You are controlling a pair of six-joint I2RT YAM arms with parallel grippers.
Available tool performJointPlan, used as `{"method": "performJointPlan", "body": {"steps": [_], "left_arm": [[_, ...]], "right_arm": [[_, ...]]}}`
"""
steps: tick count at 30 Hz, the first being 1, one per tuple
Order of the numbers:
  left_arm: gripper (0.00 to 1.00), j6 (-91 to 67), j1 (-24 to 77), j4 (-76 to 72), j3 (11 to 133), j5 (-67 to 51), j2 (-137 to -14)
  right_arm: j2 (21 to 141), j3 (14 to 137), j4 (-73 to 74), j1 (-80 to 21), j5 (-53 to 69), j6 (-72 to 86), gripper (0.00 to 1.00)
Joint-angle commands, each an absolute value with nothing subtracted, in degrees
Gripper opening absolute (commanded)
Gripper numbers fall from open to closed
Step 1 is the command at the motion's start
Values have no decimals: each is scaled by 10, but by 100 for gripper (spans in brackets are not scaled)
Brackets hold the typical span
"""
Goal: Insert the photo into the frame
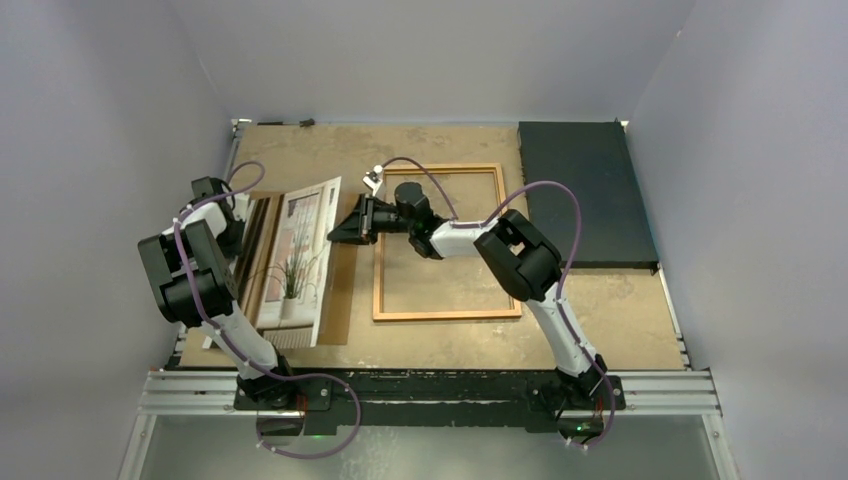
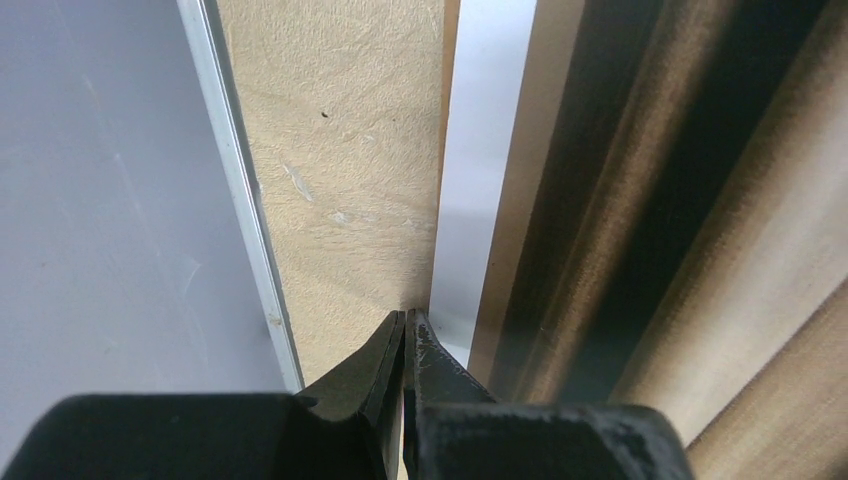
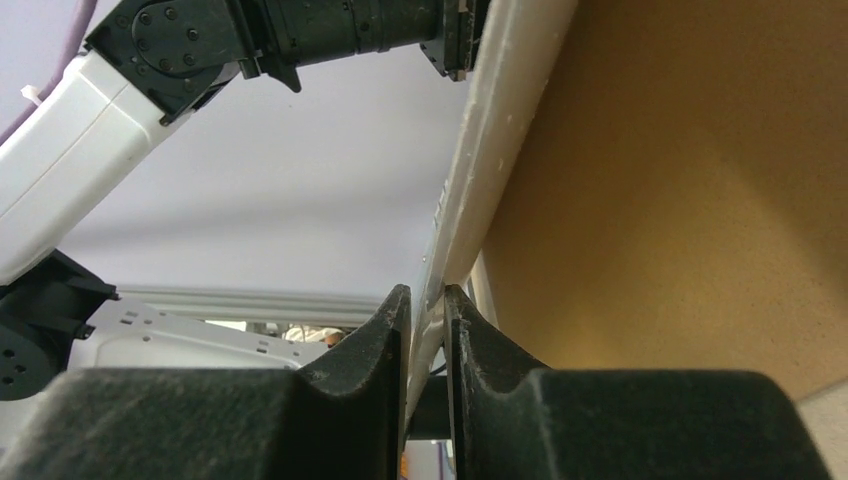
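1. Photo (image 1: 300, 255) sits left of centre in the top view, tilted up off the table (image 1: 600, 310), beside the frame (image 1: 440, 315), which lies flat mid-picture.
2. I see my right gripper (image 3: 428, 298) pinching its right edge, jaws narrow.
3. My left gripper (image 2: 405, 322) is shut on nothing, its tips against the photo's white left edge.
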State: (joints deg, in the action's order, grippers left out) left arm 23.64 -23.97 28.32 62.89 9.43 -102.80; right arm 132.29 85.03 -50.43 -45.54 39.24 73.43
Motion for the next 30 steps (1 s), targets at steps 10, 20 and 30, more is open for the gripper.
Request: {"method": "performJointPlan", "body": {"steps": [10, 20, 30], "left_arm": [[0, 237, -237, 301, 658, 83, -1021], [0, 237, -223, 306, 654, 74, -1019], [0, 212, -207, 310, 672, 72, -1027]], "right_arm": [[1241, 802, -516, -423, 414, 714, 9], [1145, 826, -305, -368, 422, 585, 0], [1015, 822, -38, -283, 408, 410, 0]]}}
